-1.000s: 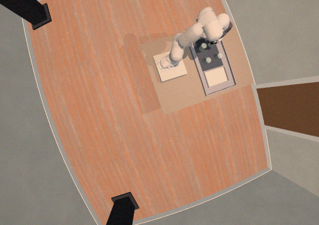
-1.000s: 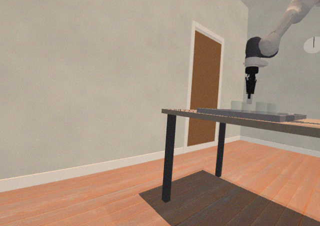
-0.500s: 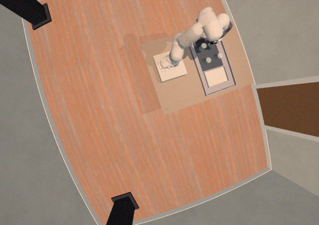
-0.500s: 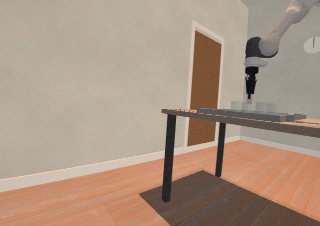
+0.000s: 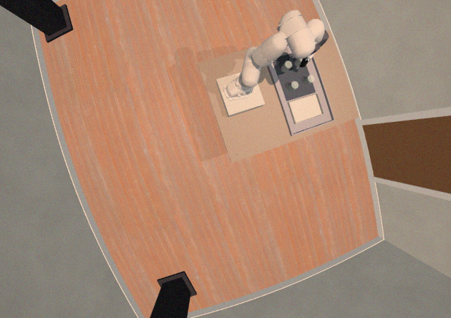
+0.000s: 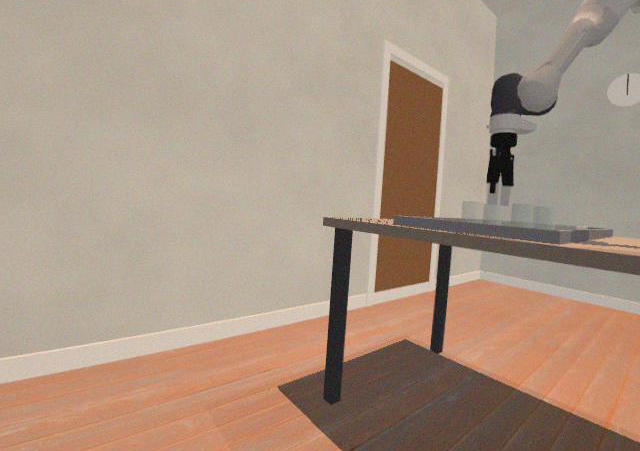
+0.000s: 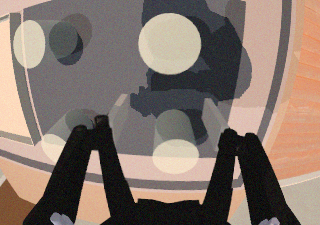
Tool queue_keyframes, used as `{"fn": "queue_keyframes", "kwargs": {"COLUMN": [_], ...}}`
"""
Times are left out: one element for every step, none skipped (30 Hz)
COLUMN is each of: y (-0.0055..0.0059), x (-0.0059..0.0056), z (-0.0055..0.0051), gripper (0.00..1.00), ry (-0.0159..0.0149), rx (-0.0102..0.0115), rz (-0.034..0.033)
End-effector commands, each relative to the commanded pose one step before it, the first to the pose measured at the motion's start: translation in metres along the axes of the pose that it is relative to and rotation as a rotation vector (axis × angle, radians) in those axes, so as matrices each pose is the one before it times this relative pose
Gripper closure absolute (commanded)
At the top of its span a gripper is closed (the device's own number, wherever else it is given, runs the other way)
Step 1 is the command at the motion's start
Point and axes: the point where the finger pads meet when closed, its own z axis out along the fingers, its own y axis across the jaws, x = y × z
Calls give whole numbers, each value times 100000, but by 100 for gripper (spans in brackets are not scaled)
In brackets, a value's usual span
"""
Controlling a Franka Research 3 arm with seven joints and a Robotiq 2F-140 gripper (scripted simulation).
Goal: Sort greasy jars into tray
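Four glass jars are standing mouth down on the dark drying mat, the nearest one sitting between and below the spread fingers of the end effector, with none lying in the pale tray beside the mat. The end effector is hanging released above the jars, gripping nothing. Mat and tray are resting on the table, the arm reaching over them.
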Motion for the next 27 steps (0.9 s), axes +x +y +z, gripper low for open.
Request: {"fn": "queue_keyframes", "kwargs": {"y": [-36,0,0,0,0,0,0,0,0,0,0,0,0,0,0,0,0,0,0,0,0,0,0,0,0,0,0], "x": [53,0,0,0,0,0,0,0,0,0,0,0,0,0,0,0,0,0,0,0,0,0,0,0,0,0,0], "z": [37,0,0,0,0,0,0,0,0,0,0,0,0,0,0,0,0,-764,-764,-764,-764,-764,-764,-764,-764,-764,-764], "gripper": [0,0,0,0,0,0,0,0,0,0,0,0,0,0,0,0,0,0,0,0,0,0,0,0,0,0,0], "ry": [299,0,0,0,0,0,0,0,0,0,0,0,0,0,0,0,0,0,0,0,0,0,0,0,0,0,0], "rx": [116,0,0,0,0,0,0,0,0,0,0,0,0,0,0,0,0,0,0,0,0,0,0,0,0,0,0], "rz": [465,0,0,0,0,0,0,0,0,0,0,0,0,0,0,0,0,0,0,0,0,0,0,0,0,0,0]}}
